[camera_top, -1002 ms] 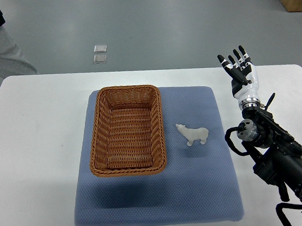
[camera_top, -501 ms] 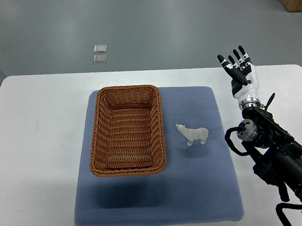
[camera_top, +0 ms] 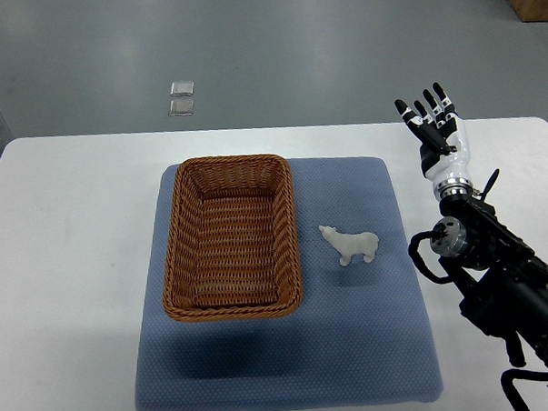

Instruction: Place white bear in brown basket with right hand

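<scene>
A small white bear point(camera_top: 350, 244) lies on the blue mat point(camera_top: 341, 345), just right of the brown wicker basket point(camera_top: 288, 209). Nothing lies inside the basket. My right hand point(camera_top: 432, 121) is raised at the upper right, beyond the mat's far right corner, its fingers spread and holding nothing. It is well apart from the bear. The right arm point(camera_top: 489, 279) runs down the right edge. No left arm shows.
The mat lies on a white table point(camera_top: 62, 278). Two small clear squares point(camera_top: 180, 99) sit on the grey floor beyond the table's far edge. A brown box corner point(camera_top: 543, 8) shows at the top right.
A person's sleeve at the left edge has left the picture. My right hand, the bear and the basket have not moved.
</scene>
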Robot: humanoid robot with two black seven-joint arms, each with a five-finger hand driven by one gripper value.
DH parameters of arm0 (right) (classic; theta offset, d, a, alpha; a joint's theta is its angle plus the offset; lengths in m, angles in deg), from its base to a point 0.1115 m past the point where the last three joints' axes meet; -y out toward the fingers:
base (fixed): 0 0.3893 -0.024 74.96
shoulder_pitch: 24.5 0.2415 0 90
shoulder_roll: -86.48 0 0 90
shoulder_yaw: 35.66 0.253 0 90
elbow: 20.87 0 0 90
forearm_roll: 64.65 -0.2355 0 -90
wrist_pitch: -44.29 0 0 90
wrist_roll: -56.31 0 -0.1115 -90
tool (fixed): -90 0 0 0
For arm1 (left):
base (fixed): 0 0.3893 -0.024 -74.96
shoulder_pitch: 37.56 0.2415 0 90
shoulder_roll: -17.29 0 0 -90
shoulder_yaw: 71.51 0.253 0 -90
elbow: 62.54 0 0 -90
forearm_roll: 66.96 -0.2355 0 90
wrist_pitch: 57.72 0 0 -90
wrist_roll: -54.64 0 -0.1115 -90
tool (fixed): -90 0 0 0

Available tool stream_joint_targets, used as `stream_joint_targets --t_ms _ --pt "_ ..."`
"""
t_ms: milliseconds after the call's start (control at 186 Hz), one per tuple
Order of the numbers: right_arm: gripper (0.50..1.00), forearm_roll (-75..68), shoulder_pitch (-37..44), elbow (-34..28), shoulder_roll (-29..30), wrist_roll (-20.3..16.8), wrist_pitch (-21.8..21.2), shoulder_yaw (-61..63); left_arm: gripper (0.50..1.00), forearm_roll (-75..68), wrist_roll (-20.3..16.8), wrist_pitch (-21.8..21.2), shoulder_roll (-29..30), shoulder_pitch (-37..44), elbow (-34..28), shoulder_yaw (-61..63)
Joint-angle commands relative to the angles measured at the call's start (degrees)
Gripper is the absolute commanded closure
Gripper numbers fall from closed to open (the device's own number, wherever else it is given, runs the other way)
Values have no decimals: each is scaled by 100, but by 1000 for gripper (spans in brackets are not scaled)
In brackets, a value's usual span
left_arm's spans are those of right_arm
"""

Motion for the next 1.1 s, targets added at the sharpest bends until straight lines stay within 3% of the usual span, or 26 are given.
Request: stream_joint_targets --t_ms 0,1094 --pt "579 1 6 0 -27 -8 -4 -7 500 -1 1 0 0 6 2 2" --pt "579 -17 68 -9 -79 -17 5 -15 500 -1 1 0 0 -56 2 19"
